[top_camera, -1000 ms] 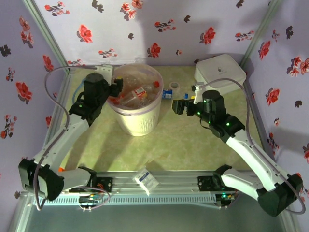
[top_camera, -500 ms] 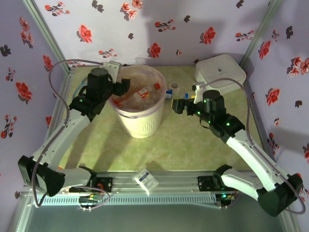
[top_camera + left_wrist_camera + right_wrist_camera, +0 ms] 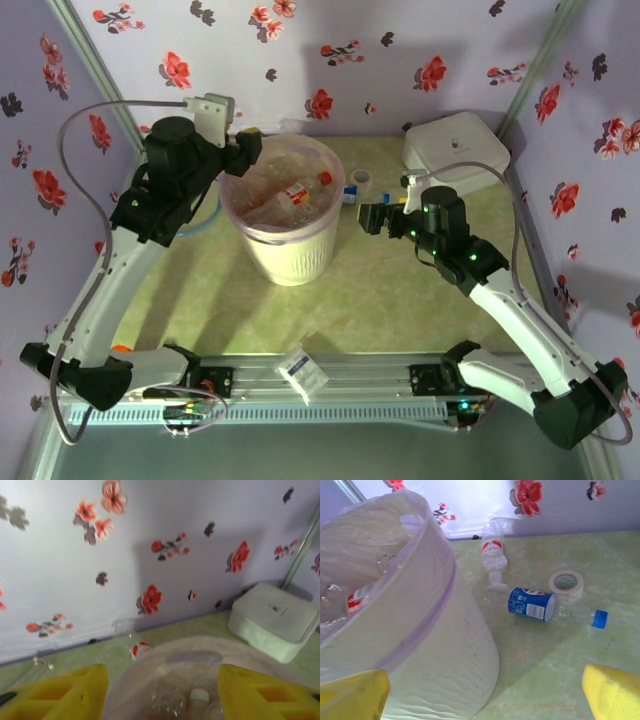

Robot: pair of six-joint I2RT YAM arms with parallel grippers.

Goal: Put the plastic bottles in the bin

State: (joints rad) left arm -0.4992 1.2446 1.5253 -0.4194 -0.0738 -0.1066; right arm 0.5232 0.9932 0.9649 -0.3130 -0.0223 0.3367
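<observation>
While crushed clear plastic bottles were seen from above heaped in the ribbed, bag-lined bin near the surface's far edge, the left end effector was shown at its wrist spread wide, empty, over it. At the right wrist, the right end effector, likewise wide, was pointed at a blue-labelled bottle and a red-labelled bottle, judged outstanding.

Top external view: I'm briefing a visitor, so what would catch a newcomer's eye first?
The round white ribbed bin lined with a pinkish bag stands in the middle, holding crushed clear plastic bottles. The left end effector hovers open over its rim. Right of the bin, a blue-labelled clear bottle lies on its side before the open right end effector.
</observation>
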